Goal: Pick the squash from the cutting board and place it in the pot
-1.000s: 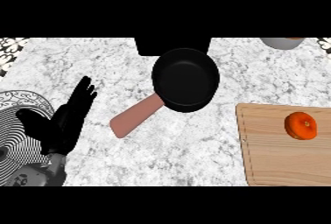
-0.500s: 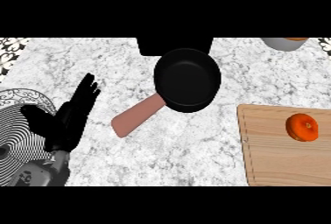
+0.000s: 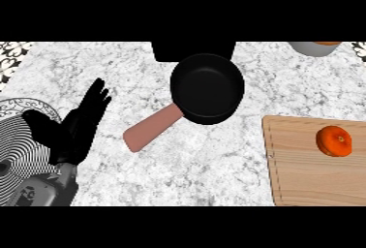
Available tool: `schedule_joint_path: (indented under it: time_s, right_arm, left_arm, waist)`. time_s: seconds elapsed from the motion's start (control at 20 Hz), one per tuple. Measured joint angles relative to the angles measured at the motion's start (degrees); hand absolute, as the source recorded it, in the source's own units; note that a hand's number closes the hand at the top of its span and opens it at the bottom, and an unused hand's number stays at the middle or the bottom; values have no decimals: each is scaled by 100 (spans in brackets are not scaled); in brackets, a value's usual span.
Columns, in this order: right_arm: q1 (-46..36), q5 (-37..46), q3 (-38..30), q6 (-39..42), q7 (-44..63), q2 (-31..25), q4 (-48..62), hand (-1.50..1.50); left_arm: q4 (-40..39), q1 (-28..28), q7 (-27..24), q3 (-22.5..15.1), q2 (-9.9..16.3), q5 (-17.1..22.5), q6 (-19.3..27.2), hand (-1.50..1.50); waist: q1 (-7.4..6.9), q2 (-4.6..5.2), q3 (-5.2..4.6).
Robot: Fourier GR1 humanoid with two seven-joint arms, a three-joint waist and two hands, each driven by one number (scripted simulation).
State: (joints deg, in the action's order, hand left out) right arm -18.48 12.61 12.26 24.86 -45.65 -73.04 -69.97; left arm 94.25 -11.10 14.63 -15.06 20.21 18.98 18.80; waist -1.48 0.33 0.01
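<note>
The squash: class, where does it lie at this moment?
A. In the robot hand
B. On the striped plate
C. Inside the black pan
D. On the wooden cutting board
D: the orange squash sits on the cutting board, apart from the pan.

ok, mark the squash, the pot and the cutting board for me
squash (image 3: 334,141), head view, middle of its orange top
pot (image 3: 207,88), head view, centre of its black inside
cutting board (image 3: 304,179), head view, bare wood below the squash
</note>
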Motion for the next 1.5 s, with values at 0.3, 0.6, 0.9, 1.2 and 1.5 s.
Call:
schedule_joint_path:
  time_s: [0.3,0.6,0.9,1.2,1.5]
  right_arm:
    - [-333,736,417,-125,55,309,348,-150]
    - [-393,1211,456,-321,-58,646,709,-150]
    - [-331,1201,369,-245,108,921,539,-150]
    - [-134,1142,174,17,547,1099,84,-150]
    - [-58,1569,60,108,987,1497,-35,-150]
  left_arm:
    - [145,97,64,18,-91,-161,6,0]
    - [20,96,52,247,-143,-202,-193,0]
    - [117,235,59,317,-239,-339,-246,0]
    - [70,290,62,342,-431,-505,-275,0]
    - [-6,338,-48,587,-464,-517,-554,0]
  waist:
    - [18,-7,1]
    - [79,-18,0]
    - [123,-33,-2]
    - [148,-38,-4]
    - [137,-34,-3]
